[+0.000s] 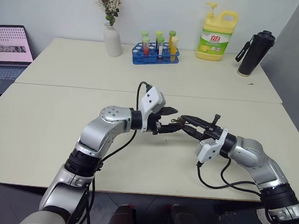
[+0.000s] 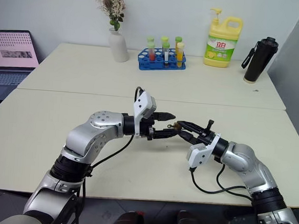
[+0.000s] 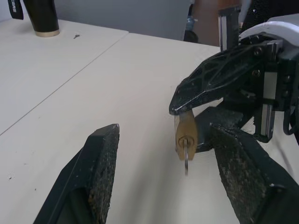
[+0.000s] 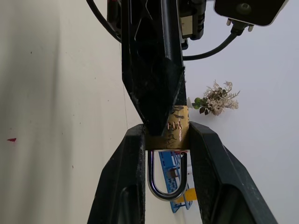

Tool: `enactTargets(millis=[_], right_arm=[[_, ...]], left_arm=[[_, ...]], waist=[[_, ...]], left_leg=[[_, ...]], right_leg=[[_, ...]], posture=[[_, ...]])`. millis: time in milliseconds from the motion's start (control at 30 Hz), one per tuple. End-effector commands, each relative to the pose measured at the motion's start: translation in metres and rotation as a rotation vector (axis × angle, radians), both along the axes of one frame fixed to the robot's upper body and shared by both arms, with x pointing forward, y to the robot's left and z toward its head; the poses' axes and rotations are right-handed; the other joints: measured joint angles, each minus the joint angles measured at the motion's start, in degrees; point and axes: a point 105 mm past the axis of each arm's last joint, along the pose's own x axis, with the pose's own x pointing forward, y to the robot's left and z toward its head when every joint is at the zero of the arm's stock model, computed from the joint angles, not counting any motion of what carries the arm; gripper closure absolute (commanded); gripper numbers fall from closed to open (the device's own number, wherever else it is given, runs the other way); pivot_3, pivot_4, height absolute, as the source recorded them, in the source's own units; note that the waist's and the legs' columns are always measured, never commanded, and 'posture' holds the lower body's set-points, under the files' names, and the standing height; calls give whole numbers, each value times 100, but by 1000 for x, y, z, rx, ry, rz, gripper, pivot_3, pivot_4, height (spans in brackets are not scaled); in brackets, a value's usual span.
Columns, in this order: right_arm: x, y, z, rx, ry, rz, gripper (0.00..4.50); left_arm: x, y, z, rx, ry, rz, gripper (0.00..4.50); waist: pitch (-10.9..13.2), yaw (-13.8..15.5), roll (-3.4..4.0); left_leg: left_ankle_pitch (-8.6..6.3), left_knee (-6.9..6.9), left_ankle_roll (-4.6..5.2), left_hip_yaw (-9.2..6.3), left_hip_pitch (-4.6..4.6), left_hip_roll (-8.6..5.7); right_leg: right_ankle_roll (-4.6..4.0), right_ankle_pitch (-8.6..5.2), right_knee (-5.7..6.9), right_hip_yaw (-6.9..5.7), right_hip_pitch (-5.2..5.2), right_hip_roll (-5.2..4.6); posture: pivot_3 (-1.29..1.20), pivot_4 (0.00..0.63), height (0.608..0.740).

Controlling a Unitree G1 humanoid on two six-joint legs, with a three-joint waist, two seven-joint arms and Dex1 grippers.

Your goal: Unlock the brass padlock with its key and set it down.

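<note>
The brass padlock (image 4: 175, 133) is held above the table (image 1: 45, 130), pinched between the fingers of my right gripper (image 4: 166, 136), which is shut on its body. Its silver shackle (image 4: 166, 184) points back toward the right wrist, both legs reaching the body. The key (image 3: 186, 164) sticks out of the keyhole in the padlock (image 3: 186, 134), toward my left gripper (image 3: 163, 131). The left gripper is open, its fingers (image 3: 96, 177) standing on either side of the key without touching it. In the left eye view the two grippers meet tip to tip at mid-table (image 1: 177, 120).
Along the table's far edge stand a white vase of dried flowers (image 1: 112, 37), a blue rack of test tubes (image 1: 155, 53), a yellow detergent bottle (image 1: 217, 37) and a black flask (image 1: 255, 53). A laptop (image 1: 7, 51) sits at the far left.
</note>
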Motion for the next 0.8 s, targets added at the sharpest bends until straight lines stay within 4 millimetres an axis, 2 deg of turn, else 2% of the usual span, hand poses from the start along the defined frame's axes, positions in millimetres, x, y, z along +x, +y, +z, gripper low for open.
enactTargets(millis=[33,67,167,400,433,667,800], right_arm=[[-4,4,17,27,-63,32,3566],[-4,4,17,27,-64,32,3566],[-5,4,18,27,-64,32,3566],[-5,5,16,6,-70,40,3566],[-6,5,16,4,-70,41,3566],[-5,3,4,-60,-54,31,3566],[-5,0,7,-6,-33,13,3566]], left_arm=[[-1,-5,12,-9,-47,-21,1285],[-1,-6,11,-8,-47,-24,1285],[-1,-6,11,-6,-48,-23,1896],[-1,-8,11,-9,-52,-26,4116],[-1,-9,11,-10,-52,-26,4327],[0,-7,7,1,-58,-18,4342],[1,-2,7,10,-63,-10,4342]], waist=[[0,2,0],[0,3,0],[0,3,0],[0,3,0],[0,3,0],[0,5,0],[0,4,0]], left_leg=[[0,0,0,-2,0,0],[0,0,0,-2,-1,0],[0,0,0,-1,-1,1],[0,0,0,0,-1,0],[0,0,0,0,0,0],[0,0,0,-1,-1,0],[0,0,0,0,0,0]], right_leg=[[0,0,0,-1,0,0],[0,0,0,-1,0,0],[0,0,0,0,0,0],[-1,0,0,0,0,-1],[-1,0,0,0,0,0],[0,0,0,1,0,-1],[0,0,0,1,0,0]], posture=[[0,150,740],[0,150,740],[0,150,740],[0,150,740],[0,150,740],[0,150,740],[0,150,740]])
